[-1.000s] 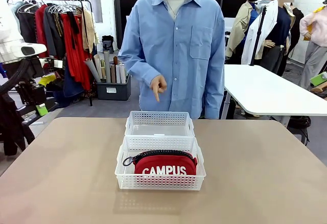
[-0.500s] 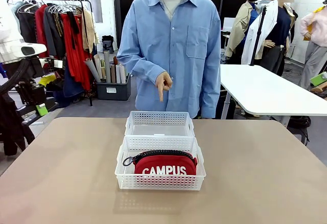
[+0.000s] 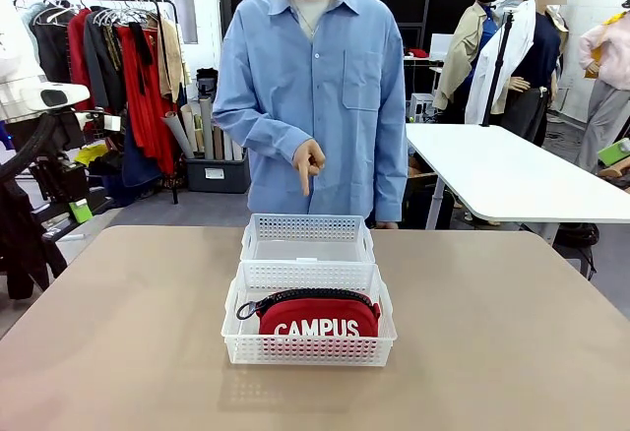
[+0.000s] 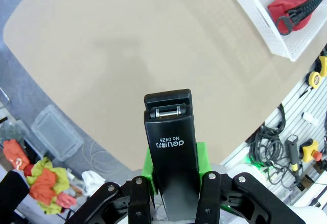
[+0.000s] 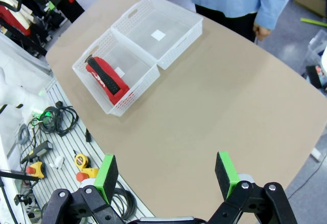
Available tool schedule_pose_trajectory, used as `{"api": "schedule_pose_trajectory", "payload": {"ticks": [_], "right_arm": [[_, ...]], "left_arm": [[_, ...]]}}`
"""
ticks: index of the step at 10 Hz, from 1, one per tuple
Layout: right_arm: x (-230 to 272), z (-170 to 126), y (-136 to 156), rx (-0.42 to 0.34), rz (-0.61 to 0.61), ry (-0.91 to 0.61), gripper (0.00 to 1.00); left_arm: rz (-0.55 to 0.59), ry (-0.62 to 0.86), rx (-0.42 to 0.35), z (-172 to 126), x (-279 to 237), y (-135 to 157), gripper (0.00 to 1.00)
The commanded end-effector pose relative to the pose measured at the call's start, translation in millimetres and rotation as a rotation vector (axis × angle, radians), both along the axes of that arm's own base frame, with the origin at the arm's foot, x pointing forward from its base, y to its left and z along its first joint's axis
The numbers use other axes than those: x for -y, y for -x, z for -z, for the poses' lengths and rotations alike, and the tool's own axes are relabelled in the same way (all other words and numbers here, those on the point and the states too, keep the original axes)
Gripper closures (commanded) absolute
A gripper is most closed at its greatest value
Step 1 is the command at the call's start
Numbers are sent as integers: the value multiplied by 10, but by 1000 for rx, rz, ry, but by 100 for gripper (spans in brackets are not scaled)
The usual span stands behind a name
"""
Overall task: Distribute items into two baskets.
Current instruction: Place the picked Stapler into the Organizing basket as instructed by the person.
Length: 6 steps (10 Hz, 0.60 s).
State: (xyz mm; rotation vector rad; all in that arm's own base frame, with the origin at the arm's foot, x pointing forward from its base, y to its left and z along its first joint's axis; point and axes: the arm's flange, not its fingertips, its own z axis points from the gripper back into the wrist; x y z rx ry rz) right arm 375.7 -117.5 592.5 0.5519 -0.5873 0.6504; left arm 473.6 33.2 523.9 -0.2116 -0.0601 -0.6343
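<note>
A black stapler stands up between the green pads of my left gripper, which is shut on it high above the table. The red "CAMPUS" pouch lies in the nearer white basket. Behind it, touching, is the second white basket, which holds nothing but a small white label. The left wrist view catches the pouch and its basket at the top right. My right gripper hangs open and empty above the table, well off from both baskets and the pouch.
A person in a blue shirt stands at the far edge, one hand pointing a finger down toward the far basket. Bare tan tabletop spreads around the baskets. A tool rack with cables runs along my side of the table.
The person has shifted slightly to the left and the pointing hand has risen a little. The baskets and pouch have not moved.
</note>
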Motion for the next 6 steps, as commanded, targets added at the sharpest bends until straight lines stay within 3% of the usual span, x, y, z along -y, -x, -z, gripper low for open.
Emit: {"api": "schedule_pose_trajectory", "payload": {"ticks": [1, 6], "right_arm": [[-9, -7, 3, 2, -2, -1, 0], [-9, -7, 3, 2, -2, -1, 0]], "left_arm": [[-2, -11, 9, -10, -1, 5, 100], [15, 16, -14, 6, 103, -141, 100]]}}
